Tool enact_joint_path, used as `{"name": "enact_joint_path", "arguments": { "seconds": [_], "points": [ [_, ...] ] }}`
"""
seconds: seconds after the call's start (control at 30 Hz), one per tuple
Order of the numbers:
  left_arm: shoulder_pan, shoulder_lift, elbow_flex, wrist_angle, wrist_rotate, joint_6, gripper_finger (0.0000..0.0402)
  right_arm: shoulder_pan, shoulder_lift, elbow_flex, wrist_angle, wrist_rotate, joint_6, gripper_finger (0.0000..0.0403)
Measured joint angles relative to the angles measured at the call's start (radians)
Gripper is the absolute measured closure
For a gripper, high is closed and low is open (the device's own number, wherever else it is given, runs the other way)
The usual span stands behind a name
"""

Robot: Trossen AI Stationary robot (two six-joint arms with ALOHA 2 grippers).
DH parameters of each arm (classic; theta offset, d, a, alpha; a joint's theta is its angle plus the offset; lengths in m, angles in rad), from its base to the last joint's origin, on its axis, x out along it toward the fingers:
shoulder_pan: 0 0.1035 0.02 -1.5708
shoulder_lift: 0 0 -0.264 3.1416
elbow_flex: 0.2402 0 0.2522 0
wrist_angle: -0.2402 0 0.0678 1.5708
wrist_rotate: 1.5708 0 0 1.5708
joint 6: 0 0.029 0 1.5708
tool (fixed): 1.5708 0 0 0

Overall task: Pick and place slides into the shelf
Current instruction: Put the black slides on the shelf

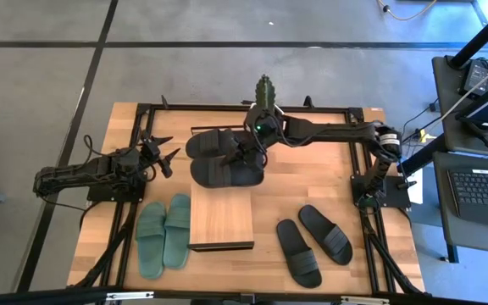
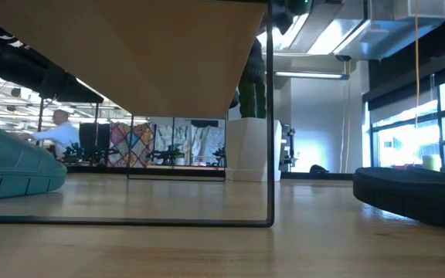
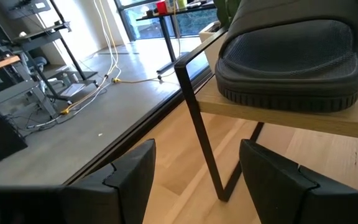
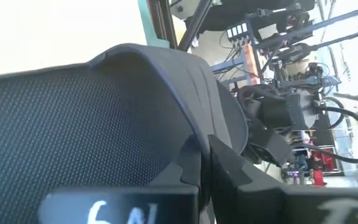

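The shelf point(image 1: 221, 219) is a low rack with a light plank top in the table's middle. Two black slides lie across its far end, one farther point(image 1: 214, 142) and one nearer point(image 1: 225, 173). My right gripper point(image 1: 246, 154) reaches in from the right and is shut on the nearer one. My left gripper point(image 1: 164, 152) hangs open left of the shelf's far end, touching nothing. In the left wrist view a black slide point(image 3: 291, 56) rests sole-down on the plank. The green pair point(image 1: 163, 233) lies left of the shelf. Another black pair point(image 1: 313, 241) lies to its right. My right gripper holds the nearer black slide by its wide strap point(image 4: 188, 112), at the strap's side edge. The strap edge passes between the two fingers point(image 4: 253, 183). They come from above, slanting in from the table's right. Whether the sole is lifted clear, I cannot tell.
A small potted plant point(image 1: 265, 88) stands beyond the shelf's far end. A black metal frame point(image 1: 312, 108) runs round the table. In the low view the shelf's thin leg point(image 2: 270, 116) stands mid-table, a green slide point(image 2: 14, 170) left of it, a black slide point(image 2: 416, 193) right. A person shows far behind.
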Motion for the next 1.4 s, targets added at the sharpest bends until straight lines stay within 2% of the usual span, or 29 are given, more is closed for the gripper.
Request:
{"name": "enact_joint_path", "arguments": {
  "seconds": [0.37,0.6,0.73,0.93,1.4],
  "points": [
    [0.000,0.000,0.000,0.000,-0.006,0.000,0.0177,0.000,0.044,0.000,0.025,0.010,0.053,0.0390],
    [0.000,0.000,0.000,0.000,-0.007,0.000,0.0177,0.000,0.044,0.000,0.065,0.011,0.157,0.0329],
    [0.000,0.000,0.000,0.000,-0.007,0.000,0.0177,0.000,0.044,0.000,0.066,0.011,0.187,0.0312],
    [0.000,0.000,0.000,0.000,-0.007,0.000,0.0177,0.000,0.044,0.000,0.067,0.012,0.236,0.0308],
    [0.000,0.000,0.000,0.000,-0.006,0.000,0.0177,0.000,0.044,0.000,0.066,0.012,0.234,0.0306]
  ]
}}
